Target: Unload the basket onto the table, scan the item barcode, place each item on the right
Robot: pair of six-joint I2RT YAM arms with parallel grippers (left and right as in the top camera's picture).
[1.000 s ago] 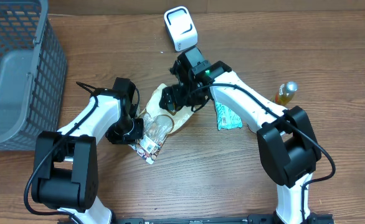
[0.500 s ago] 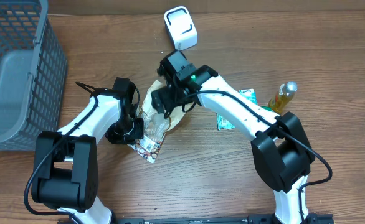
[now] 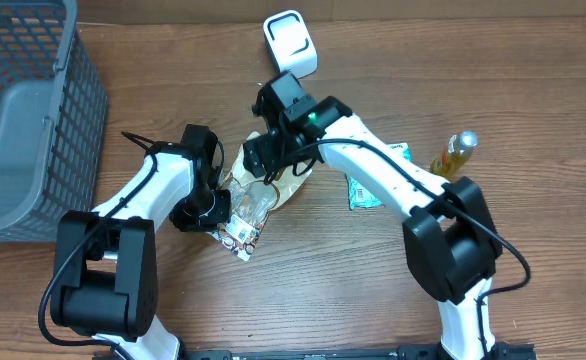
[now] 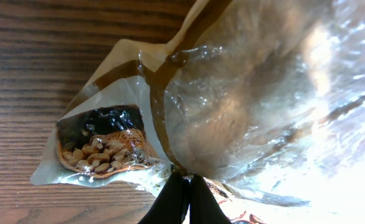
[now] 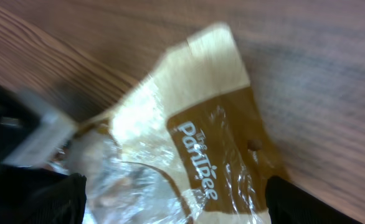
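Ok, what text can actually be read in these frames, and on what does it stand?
"Pantree": white lettering on the brown band of the snack bag, right wrist view; the small word above it is "The".
Print on the green packet: too small to read.
Print on the bottom label of the bag, overhead: too small.

Count taken on the table (image 3: 303,300):
- one grey mesh basket (image 3: 76,95)
- one white barcode scanner (image 3: 290,44)
- one clear snack bag (image 3: 245,215) of nuts
- one green packet (image 3: 363,190)
- one bottle (image 3: 455,152) of yellow liquid

Robot arms number two: left arm (image 3: 145,188) and right arm (image 3: 385,170).
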